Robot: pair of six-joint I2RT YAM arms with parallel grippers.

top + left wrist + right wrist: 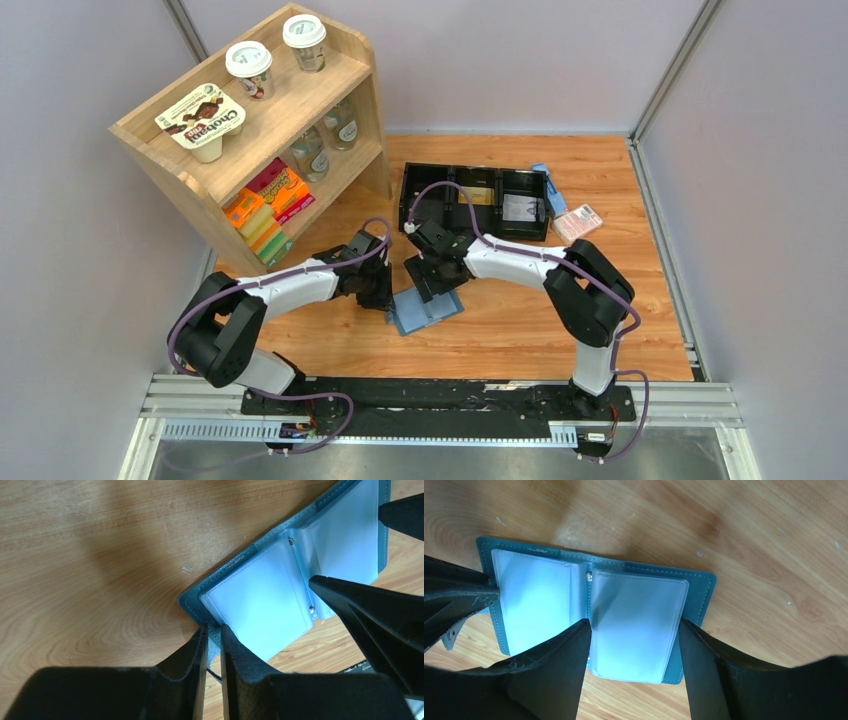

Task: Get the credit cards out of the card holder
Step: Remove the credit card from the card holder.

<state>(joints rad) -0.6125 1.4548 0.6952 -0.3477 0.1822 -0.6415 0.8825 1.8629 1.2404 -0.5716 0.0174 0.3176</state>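
Here the left gripper pinches the card holder edge; the right gripper, spread, straddles one sleeve.

Pale lilac-grey wall panels at L, back & R of frame, w/ metal strips at the corners. Wood-grain tabletop at centre, evenly lit, soft shadows. Light-wood shelf unit upper L, standing on it. Aluminium rail along bottom edge.
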